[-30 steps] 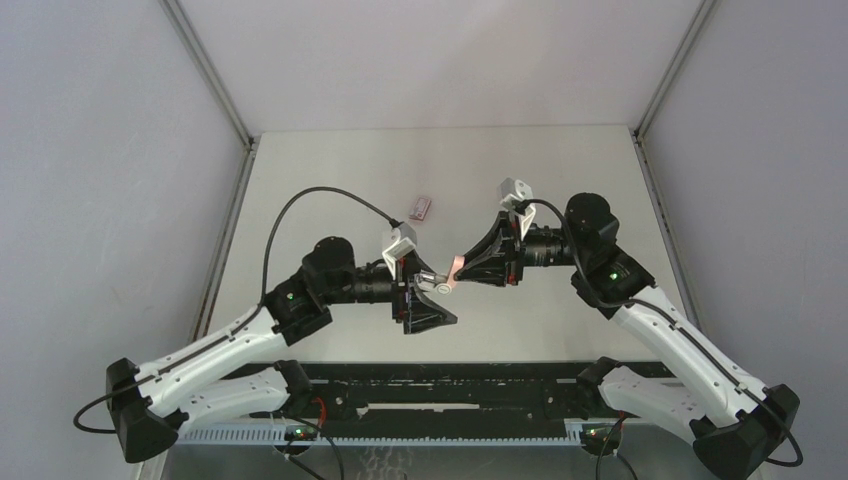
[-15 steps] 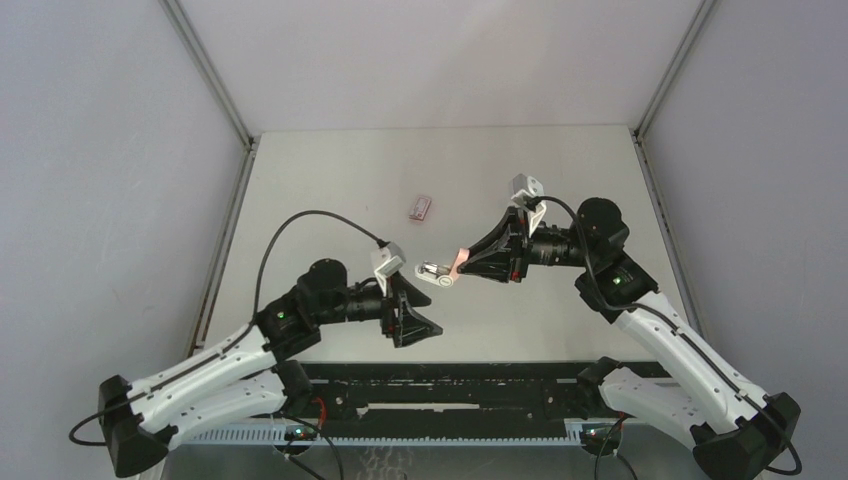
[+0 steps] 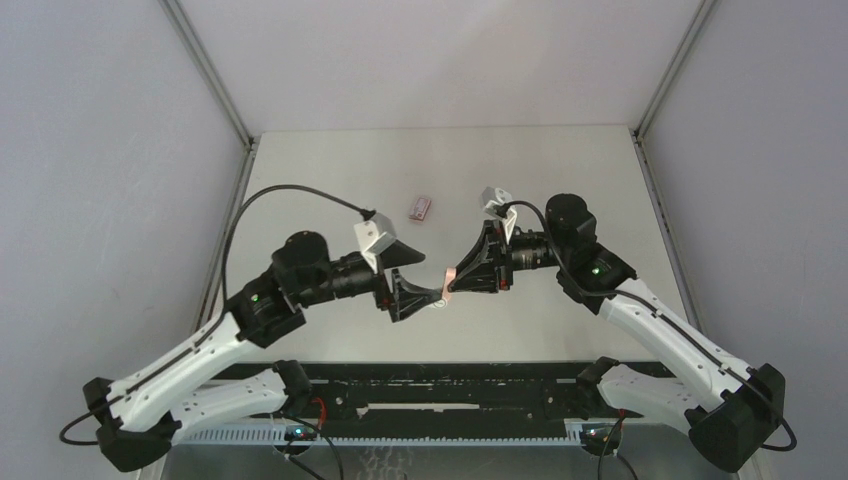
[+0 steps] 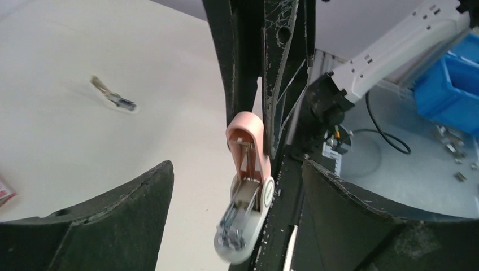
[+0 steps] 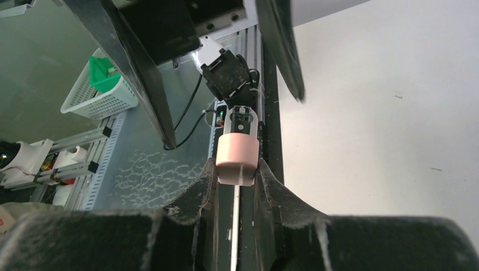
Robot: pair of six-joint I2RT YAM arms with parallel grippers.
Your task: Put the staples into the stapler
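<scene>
The stapler (image 4: 247, 186) has a smooth, glossy pink and white plastic shell with shiny metal inside; the table (image 3: 330, 170) is matt; black fingers (image 4: 113, 226) look rough, scuffed

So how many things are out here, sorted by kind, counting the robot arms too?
Robot arms: 2 (left arm, right arm)
Pink stapler: 1
Pink-red carton: 1
Silvery staple strip: 1
Total: 5
</scene>
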